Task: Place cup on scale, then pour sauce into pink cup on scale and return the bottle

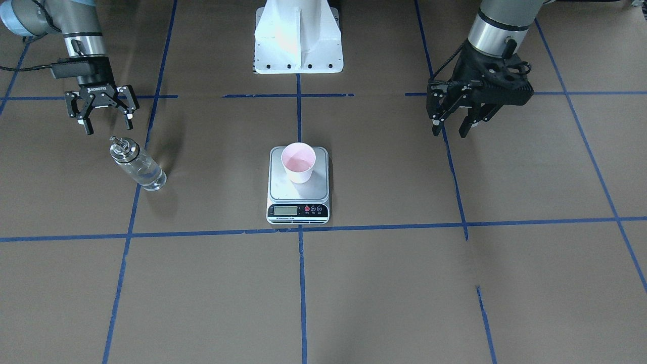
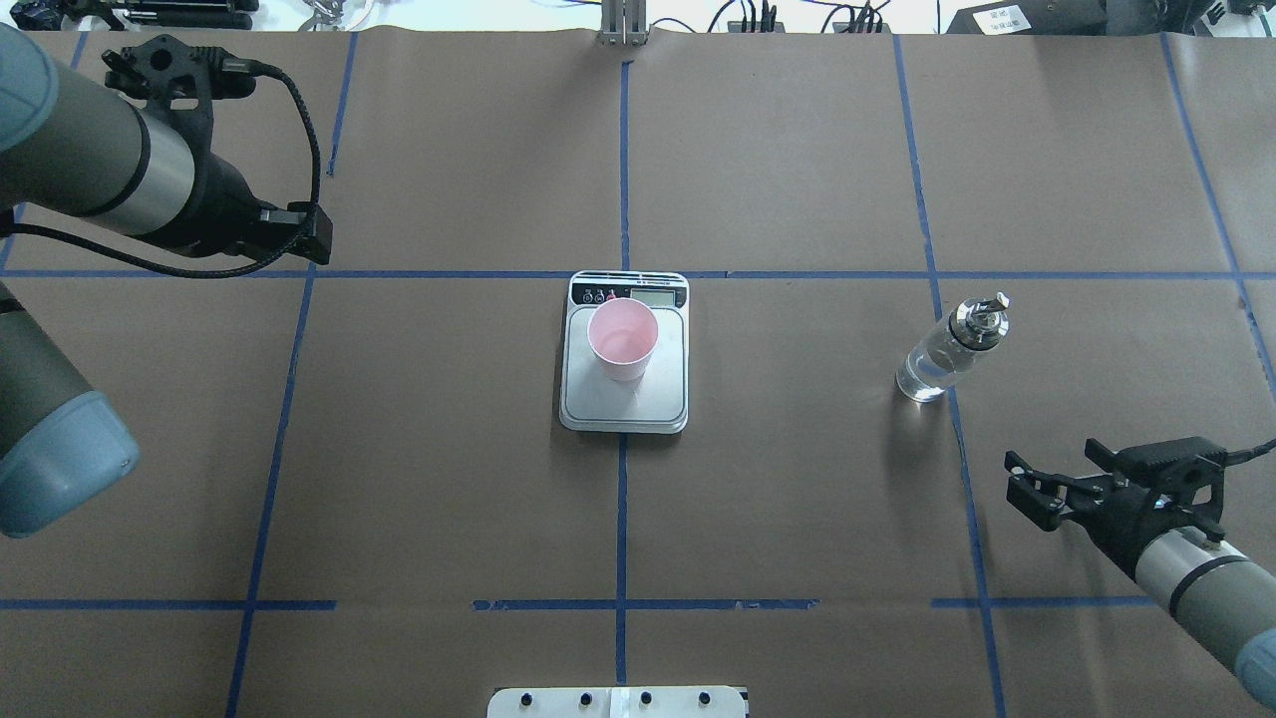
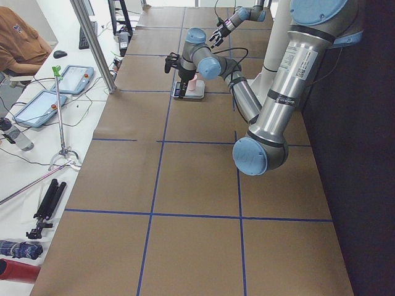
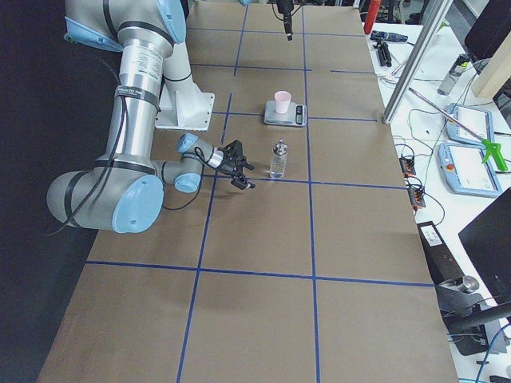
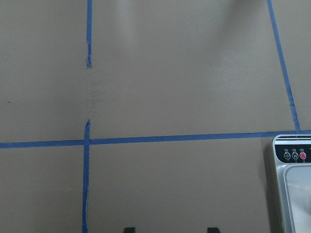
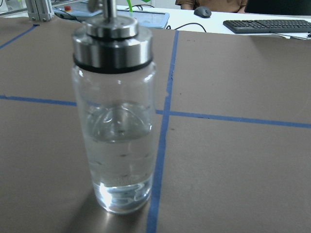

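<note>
I am hovering my right gripper [image 1: 108,123], spread and empty, near the upright bottle [image 1: 137,164], which is standing straight ahead of it. My left gripper [image 1: 449,132], also spread, is hanging much farther off. The cup [image 1: 298,163] is sitting on the scale [image 1: 283,188].

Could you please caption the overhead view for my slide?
Pink cup on the scale, bottle standing apart, right hand open nearby.

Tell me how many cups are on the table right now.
1. The pink cup stands upright on the scale, on its steel platform. No second cup shows in any view, and none appears to be hidden.
</note>
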You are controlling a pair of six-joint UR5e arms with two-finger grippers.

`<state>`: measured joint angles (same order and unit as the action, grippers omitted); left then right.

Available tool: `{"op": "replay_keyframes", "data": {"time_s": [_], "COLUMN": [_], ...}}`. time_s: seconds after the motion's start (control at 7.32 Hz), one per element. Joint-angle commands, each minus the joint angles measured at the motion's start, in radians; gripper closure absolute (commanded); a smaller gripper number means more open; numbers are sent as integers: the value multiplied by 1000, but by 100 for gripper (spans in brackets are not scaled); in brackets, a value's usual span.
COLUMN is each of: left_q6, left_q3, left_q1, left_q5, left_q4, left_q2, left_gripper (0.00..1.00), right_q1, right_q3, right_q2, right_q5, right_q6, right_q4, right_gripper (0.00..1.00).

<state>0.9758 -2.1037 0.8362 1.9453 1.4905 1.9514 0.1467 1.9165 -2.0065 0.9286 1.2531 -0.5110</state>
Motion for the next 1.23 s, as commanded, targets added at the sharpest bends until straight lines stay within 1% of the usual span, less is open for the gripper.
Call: {"op": "replay_keyframes", "data": {"time_s": [0.0, 0.14, 0.27, 0.41, 0.55, 0.68, 0.82, 0.96, 1.09], "left_q6": [-6, -14, -38, -93, -145, -272, -457, -612, -725], "left_q3": [5, 7, 11, 27, 46, 95, 184, 235, 272], "left_q1": [0, 0, 1, 10, 39, 100, 201, 292, 372], "left_q5": [1, 4, 6, 6, 9, 61, 178, 219, 256], "left_q4": [1, 2, 7, 8, 11, 14, 28, 36, 81], "left_q2": [-2, -3, -3, -3, -3, -3, -3, -44, -96], "left_gripper": [41, 41, 41, 41, 41, 41, 41, 38, 38], "right_q1": [227, 477, 733, 924, 1058, 1117, 1183, 1247, 1301], "right_q3": [-33, -51, -135, -248, -310, -312, -304, -298, -288], "right_q2": [-29, -12, 56, 152, 231, 279, 331, 394, 443], "right_q5": [362, 670, 952, 1166, 1319, 1386, 1412, 1427, 1428], "right_q6": [-104, -256, -461, -550, -582, -677, -860, -1047, -1231], "right_q4": [95, 94, 72, 21, -97, -250, -441, -642, -838], "right_gripper": [0, 0, 0, 0, 0, 0, 0, 0, 0]}}
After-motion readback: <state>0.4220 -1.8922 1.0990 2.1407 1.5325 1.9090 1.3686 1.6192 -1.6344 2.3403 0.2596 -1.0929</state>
